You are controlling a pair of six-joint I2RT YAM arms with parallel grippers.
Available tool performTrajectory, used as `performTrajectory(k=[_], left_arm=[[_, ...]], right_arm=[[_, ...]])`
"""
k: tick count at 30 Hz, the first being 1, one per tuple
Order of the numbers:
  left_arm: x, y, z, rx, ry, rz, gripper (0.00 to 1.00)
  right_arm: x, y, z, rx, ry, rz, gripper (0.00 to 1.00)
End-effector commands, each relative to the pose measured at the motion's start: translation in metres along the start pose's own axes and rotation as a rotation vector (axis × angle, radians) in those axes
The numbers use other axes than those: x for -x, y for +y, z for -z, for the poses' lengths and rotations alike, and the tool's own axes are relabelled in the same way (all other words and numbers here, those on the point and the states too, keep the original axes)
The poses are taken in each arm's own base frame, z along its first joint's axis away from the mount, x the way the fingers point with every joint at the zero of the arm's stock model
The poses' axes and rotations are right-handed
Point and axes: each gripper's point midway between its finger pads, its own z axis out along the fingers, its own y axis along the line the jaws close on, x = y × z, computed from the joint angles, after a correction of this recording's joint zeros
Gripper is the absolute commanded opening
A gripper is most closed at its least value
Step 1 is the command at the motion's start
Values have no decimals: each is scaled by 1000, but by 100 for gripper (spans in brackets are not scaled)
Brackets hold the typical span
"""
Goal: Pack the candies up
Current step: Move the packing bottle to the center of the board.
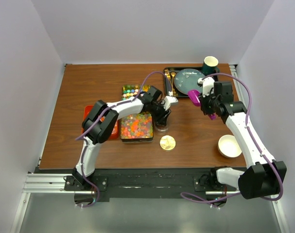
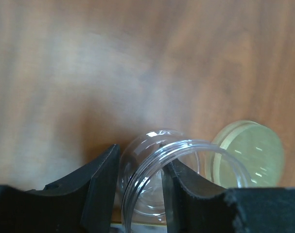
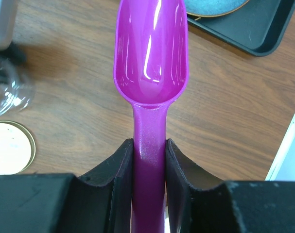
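Note:
The candies fill two trays left of centre: round glossy beads (image 1: 136, 125) in the far tray and mixed sweets (image 1: 131, 90) in the near tray. My left gripper (image 1: 162, 121) is shut on the wall of a clear empty jar (image 2: 157, 179), one finger inside the mouth and one outside. The jar also shows in the right wrist view (image 3: 8, 92). Its gold lid (image 1: 167, 142) lies on the table beside it. My right gripper (image 1: 208, 104) is shut on the handle of an empty magenta scoop (image 3: 151, 63), held above the table right of the jar.
A black tray (image 1: 172, 92) at the back right holds a blue plate (image 1: 188, 80), gold cutlery (image 1: 169, 79) and a green cup (image 1: 210, 64). A white bowl (image 1: 230, 146) sits at the near right. A red tray (image 1: 88, 112) lies under the left arm.

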Motion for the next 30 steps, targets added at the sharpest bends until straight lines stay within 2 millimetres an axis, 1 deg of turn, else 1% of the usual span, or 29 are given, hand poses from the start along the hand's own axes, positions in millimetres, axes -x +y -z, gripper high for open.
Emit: performTrajectory(k=[1, 2, 3, 5, 7, 8, 11, 15, 18, 20, 21, 22, 23, 24, 25, 27, 28, 29, 30], left_arm=[[20, -40, 23, -65, -45, -69, 43], [21, -48, 24, -75, -45, -79, 43], [14, -53, 23, -84, -33, -74, 43], [15, -66, 24, -105, -39, -83, 43], [11, -74, 22, -121, -35, -87, 43], [12, -83, 21, -134, -35, -100, 43], [8, -96, 17, -158, -23, -110, 43], [4, -106, 11, -174, -13, -113, 43], [7, -111, 10, -174, -21, -124, 44], [15, -112, 16, -156, -34, -131, 50], [19, -104, 20, -99, -31, -131, 53], [22, -104, 35, -74, -21, -137, 59], [31, -102, 49, -54, -30, -158, 61], [23, -99, 63, -34, 7, -155, 63], [31, -93, 88, -3, -25, -172, 66], [17, -86, 112, 12, -11, -132, 68], [22, -73, 140, 52, -61, -111, 69], [7, -69, 147, 60, -53, -81, 69], [3, -64, 157, 75, -72, -69, 69]], right_arm=[[5, 3, 6, 15, -38, -15, 0], [3, 3, 6, 12, -36, -16, 0], [3, 4, 6, 16, -37, -15, 0], [2, 4, 5, 17, -36, -16, 0], [1, 5, 6, 20, -37, -16, 0], [0, 6, 5, 22, -34, -15, 0], [-3, 6, 5, 22, -31, -15, 0], [-8, 8, 7, 24, -22, -9, 0], [-14, 8, 8, 25, -8, -3, 0], [-14, 8, 11, 25, -8, 4, 0], [-15, 11, 12, 41, -2, 19, 0], [-15, 12, 15, 50, -4, 32, 0], [-10, 13, 19, 64, -17, 51, 0], [-10, 15, 22, 82, -19, 82, 0], [-6, 14, 26, 80, -33, 93, 0], [-3, 16, 28, 98, -48, 136, 0], [2, 21, 31, 134, -66, 162, 0], [3, 25, 30, 163, -60, 184, 0], [1, 29, 30, 197, -43, 218, 0]])
